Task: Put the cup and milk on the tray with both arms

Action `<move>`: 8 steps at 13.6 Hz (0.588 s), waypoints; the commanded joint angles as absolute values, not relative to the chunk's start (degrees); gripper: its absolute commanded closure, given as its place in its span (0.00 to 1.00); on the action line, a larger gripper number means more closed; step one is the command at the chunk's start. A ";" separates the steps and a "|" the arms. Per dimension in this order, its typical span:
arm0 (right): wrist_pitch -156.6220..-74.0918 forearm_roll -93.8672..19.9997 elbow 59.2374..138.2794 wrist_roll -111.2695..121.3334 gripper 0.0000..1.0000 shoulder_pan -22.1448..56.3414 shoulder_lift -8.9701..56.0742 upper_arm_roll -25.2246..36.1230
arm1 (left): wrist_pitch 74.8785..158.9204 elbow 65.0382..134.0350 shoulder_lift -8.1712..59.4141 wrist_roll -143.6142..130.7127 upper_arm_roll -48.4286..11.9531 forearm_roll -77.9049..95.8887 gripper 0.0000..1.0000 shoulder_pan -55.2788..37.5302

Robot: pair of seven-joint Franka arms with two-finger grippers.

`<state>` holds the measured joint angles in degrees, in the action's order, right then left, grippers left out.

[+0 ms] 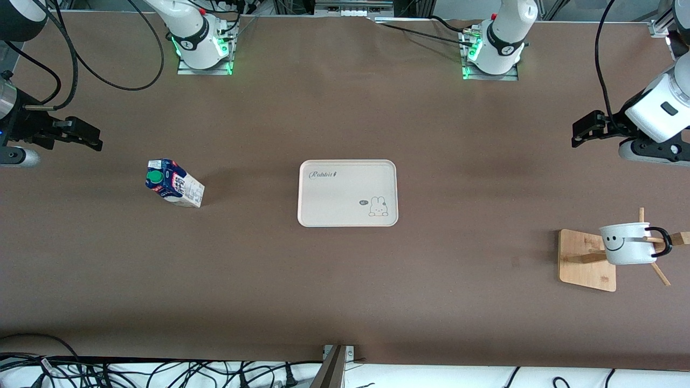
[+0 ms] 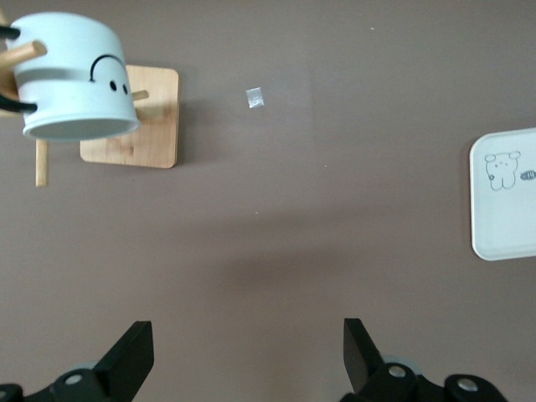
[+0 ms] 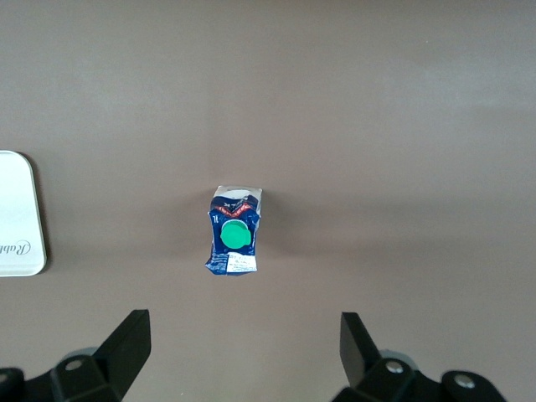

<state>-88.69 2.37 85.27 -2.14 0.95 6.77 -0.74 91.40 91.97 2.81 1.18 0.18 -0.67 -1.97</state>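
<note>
The tray [image 1: 347, 192] is lying bare at the table's centre. At its 9 o'clock the milk [image 1: 174, 183] is standing; at 4 o'clock the cup [image 1: 625, 243] is hanging on a wooden rack [image 1: 586, 261]. The left gripper [image 1: 585, 129] and right gripper [image 1: 81, 133] are hovering with fingers apart, holding nothing.

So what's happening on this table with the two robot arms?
Nothing is being held yet. The left gripper hangs open over the table at its own end, above the cup, which hangs on a wooden rack. The right gripper hangs open at the other end, above the milk standing on the table. The tray sits bare between them, waiting for both.
</note>
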 commanded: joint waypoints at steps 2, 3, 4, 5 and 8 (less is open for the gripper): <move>-87.28 1.49 83.32 -1.41 0.00 0.70 7.47 -0.88 | 86.94 89.21 5.71 -2.29 0.88 -0.61 0.00 -1.15; -87.28 1.49 83.32 -1.41 0.00 0.70 7.47 -0.88 | 86.40 89.38 6.06 -2.29 0.88 -0.62 0.00 -0.62; -87.28 1.49 83.32 -1.41 0.00 0.70 7.47 -0.88 | 86.31 89.47 6.67 -2.29 0.88 -0.62 0.00 -0.53; -87.28 1.41 83.32 -1.41 0.00 0.70 7.47 -0.88 | 87.00 89.47 6.85 -2.81 0.88 -0.18 0.00 -0.01; -87.71 1.32 83.58 -1.76 0.00 0.88 9.39 -1.05 | 95.85 94.02 5.28 -5.70 0.88 0.35 0.00 1.75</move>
